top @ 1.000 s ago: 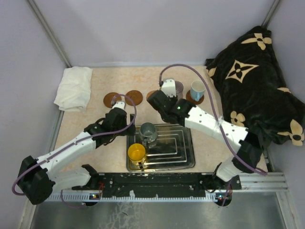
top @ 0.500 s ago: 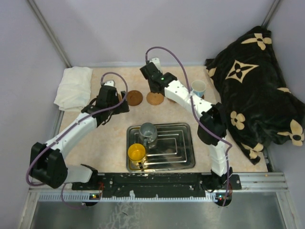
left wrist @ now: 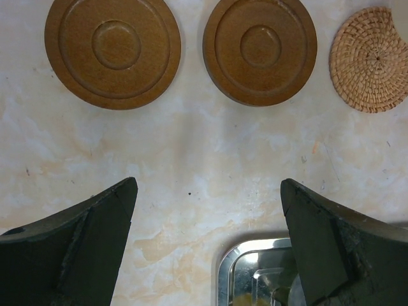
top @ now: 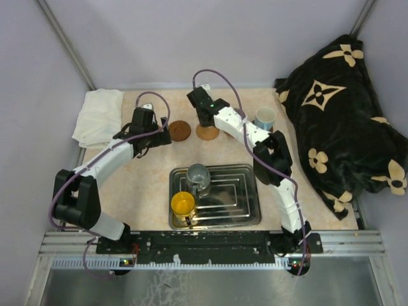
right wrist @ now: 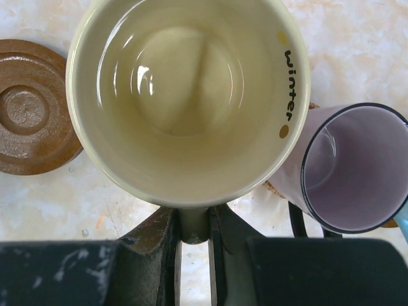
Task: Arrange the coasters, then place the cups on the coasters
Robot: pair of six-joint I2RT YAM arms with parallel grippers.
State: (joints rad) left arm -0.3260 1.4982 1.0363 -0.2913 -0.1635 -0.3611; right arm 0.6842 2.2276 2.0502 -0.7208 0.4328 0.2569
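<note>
Cream cup [right wrist: 188, 95] clamped in right jaws beside purple cup [right wrist: 354, 169]; left jaws apart.

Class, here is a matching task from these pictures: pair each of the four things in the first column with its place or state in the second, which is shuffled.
Things
1. cream cup
2. grey cup
3. light blue cup
4. left gripper

Place or state
A. in the metal tray
B. open and empty
C. held in the right gripper
D. nearest the black blanket

Pairs: 1-C, 2-A, 3-D, 4-B
</note>
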